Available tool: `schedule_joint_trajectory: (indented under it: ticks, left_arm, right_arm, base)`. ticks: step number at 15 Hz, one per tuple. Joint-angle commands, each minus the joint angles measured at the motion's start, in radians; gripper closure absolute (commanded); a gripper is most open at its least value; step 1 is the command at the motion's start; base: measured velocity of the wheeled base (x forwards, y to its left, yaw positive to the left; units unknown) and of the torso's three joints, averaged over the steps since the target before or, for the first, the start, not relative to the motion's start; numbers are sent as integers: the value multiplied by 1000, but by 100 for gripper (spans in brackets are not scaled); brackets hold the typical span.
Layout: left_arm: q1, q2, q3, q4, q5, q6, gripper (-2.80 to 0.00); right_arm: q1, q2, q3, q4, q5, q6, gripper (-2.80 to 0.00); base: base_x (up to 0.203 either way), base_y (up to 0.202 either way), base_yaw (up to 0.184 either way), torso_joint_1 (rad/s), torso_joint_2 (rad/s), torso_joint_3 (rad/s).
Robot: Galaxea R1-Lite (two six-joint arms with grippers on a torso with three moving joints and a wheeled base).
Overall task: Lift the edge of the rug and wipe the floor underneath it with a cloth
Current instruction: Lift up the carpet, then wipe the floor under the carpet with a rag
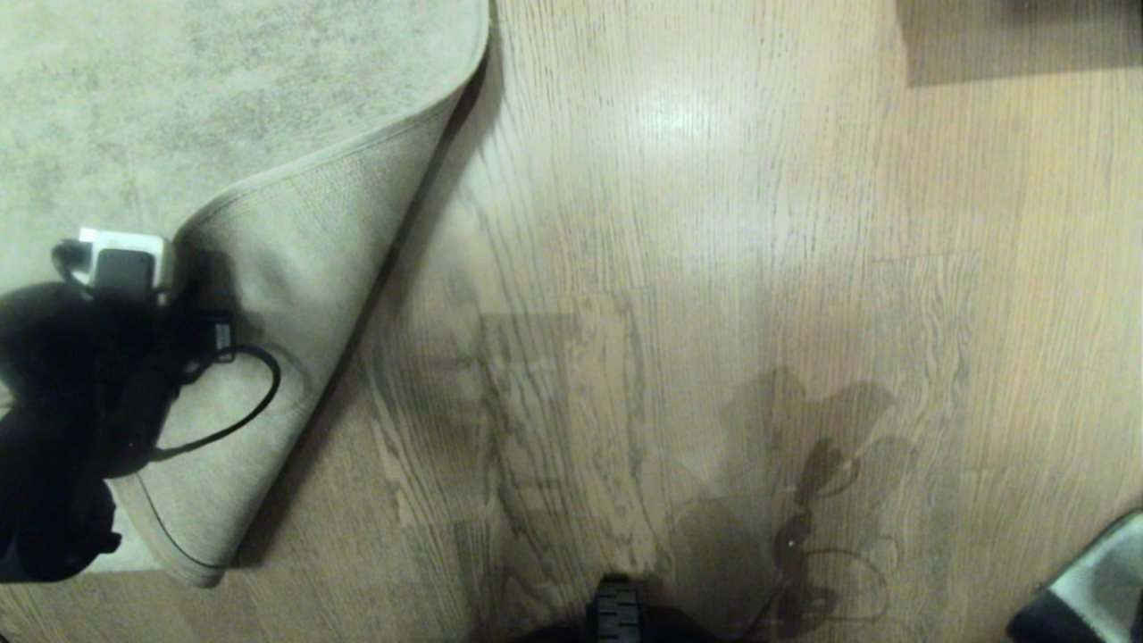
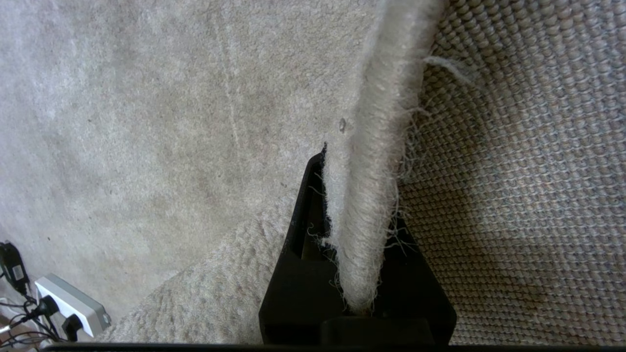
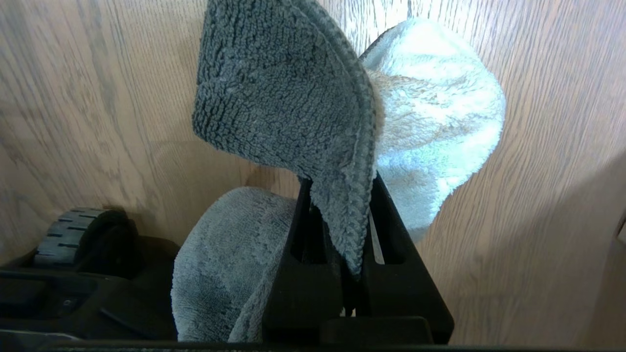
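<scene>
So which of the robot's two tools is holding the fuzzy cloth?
The right tool: it pinches the grey-and-white cloth above the floor. The left tool grips the rug edge instead.

White power strip (image 2: 73, 305) w/ black plugs and tangled cords (image 2: 22, 318) lying on carpet at frame corner. Grey-and-black object (image 1: 1085, 585) poking in at far right edge; can't tell what.
</scene>
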Motion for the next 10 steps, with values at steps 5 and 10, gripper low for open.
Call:
schedule_joint_trajectory:
  ticks: [5,10]
  left_arm:
    - [-6,3,1,-8,1,16,0]
    - [-8,3,2,-8,1,17,0]
  right_arm:
    - [3,289,-186,-14,190,16,0]
    - [4,661,-295,-141,414,-85,0]
  base:
    - [0,0,0,0,0,0]
    - [0,0,0,0,0,0]
